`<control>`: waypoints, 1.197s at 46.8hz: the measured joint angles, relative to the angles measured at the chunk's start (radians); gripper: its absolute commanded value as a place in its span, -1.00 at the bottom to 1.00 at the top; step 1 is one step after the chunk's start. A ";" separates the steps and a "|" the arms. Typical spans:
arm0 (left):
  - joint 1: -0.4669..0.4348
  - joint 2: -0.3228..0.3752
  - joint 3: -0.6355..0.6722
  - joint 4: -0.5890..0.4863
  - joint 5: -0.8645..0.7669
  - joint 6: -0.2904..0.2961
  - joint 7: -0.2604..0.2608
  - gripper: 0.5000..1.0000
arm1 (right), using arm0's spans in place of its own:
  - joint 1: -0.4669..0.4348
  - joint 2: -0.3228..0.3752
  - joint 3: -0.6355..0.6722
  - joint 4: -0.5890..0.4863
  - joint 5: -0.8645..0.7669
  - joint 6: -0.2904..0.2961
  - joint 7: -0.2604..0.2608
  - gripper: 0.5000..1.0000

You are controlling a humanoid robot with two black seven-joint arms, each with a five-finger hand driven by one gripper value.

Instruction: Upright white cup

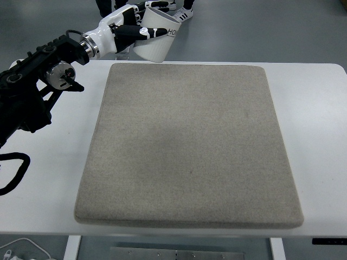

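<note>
The white cup hangs in the air above the far left edge of the grey mat, tilted with its mouth pointing up and to the right. My left hand is shut on it, white and black fingers wrapped over its side. The left arm reaches in from the left edge across the table's far left corner. The right arm does not show.
The grey mat covers most of the white table. A person's shoes stand on the floor beyond the table's far edge. A cable lies at the bottom left corner.
</note>
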 measured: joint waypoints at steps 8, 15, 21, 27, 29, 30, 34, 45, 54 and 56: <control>0.048 -0.004 -0.002 0.023 -0.046 -0.021 -0.111 -0.62 | 0.000 0.000 0.000 0.000 0.000 0.000 0.000 0.72; 0.102 -0.007 0.005 0.023 -0.059 -0.040 -0.241 -0.63 | 0.000 0.000 0.000 0.000 0.000 0.000 0.000 0.72; 0.142 -0.014 0.013 0.022 -0.048 -0.067 -0.365 -0.64 | 0.000 0.000 0.000 0.000 0.000 0.000 0.000 0.72; 0.159 -0.030 0.022 0.022 -0.046 -0.075 -0.466 -0.65 | 0.000 0.000 0.000 0.000 0.000 0.000 0.000 0.72; 0.161 -0.035 0.033 0.022 -0.045 -0.076 -0.473 -0.65 | 0.001 0.000 0.000 0.000 0.000 0.000 0.000 0.72; 0.161 -0.037 0.042 0.022 -0.046 -0.076 -0.474 -0.66 | 0.000 0.000 0.000 0.000 0.000 0.000 0.000 0.72; 0.163 -0.046 0.078 0.023 -0.044 -0.076 -0.476 -0.66 | 0.000 0.000 0.000 0.000 0.000 0.000 0.000 0.72; 0.169 -0.050 0.124 0.029 0.016 -0.076 -0.476 -0.67 | -0.001 0.000 0.002 0.000 0.000 0.001 0.000 0.72; 0.193 -0.049 0.123 0.029 0.154 -0.067 -0.476 -0.67 | -0.001 0.000 0.003 0.000 0.000 0.002 0.000 0.72; 0.202 -0.049 0.123 0.030 0.170 -0.065 -0.476 -0.67 | -0.001 0.000 0.003 0.000 0.000 0.002 0.000 0.72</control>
